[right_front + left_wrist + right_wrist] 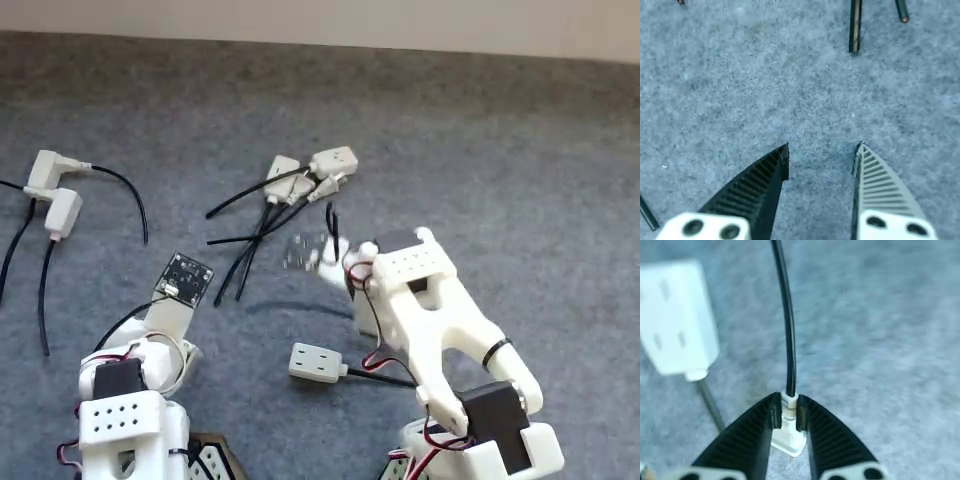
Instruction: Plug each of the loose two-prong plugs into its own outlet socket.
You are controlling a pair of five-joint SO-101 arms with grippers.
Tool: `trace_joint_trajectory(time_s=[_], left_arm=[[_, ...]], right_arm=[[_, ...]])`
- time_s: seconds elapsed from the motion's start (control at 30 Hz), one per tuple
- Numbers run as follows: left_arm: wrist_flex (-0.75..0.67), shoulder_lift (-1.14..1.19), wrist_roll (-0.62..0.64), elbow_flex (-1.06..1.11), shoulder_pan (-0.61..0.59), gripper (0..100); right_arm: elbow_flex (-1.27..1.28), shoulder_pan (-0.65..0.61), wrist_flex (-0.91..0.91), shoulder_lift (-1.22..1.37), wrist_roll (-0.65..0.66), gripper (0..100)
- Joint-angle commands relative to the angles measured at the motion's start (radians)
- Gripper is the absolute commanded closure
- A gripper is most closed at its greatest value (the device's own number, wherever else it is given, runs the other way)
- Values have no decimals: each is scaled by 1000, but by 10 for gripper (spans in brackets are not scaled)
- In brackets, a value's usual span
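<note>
Near the middle of the high view, the right gripper squeezes a small white plug on a black cord, close to a white socket, while the left gripper hangs open over the grey mat.

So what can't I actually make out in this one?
Right wrist view: the prongs of the plug, tucked inside the right gripper.
High view: that plug is blurred; the far cluster is too small to tell mated from loose.
Left wrist view: cords cut off by the edge.
</note>
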Motion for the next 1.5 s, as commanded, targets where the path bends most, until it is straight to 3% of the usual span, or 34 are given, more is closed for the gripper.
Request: trace_joint_trajectory(time_s=[0.0, 0.07, 0.23, 0.33, 0.57, 0.73, 0.87, 1.07, 1.23, 1.47], left_arm=[[-23, -1, -5, -1, -5, 793], [-25, -1, -3, -5, -5, 793], [-23, -1, 15, -120, -5, 790], [-21, -1, 104, -259, -5, 784], [66, 8, 172, -561, 61, 596], [143, 8, 219, -730, 176, 579], [178, 4, 284, -816, 292, 578], [163, -1, 390, -819, 483, 556], [-15, 7, 405, -668, 492, 556], [-140, 8, 405, -504, 492, 556]], right_arm=[[-180, -2, 42, -13, -166, 993], [-317, -1, 111, -12, -278, 993], [-627, -5, 185, -16, -698, 993], [-690, -21, 191, -19, -787, 993], [-501, -93, -42, -251, -885, 993], [-183, -171, -277, -579, -902, 993], [45, -202, -360, -799, -905, 993], [131, -206, -337, -894, -916, 993], [162, -246, -321, -888, -919, 993], [134, -326, -245, -891, -919, 993]])
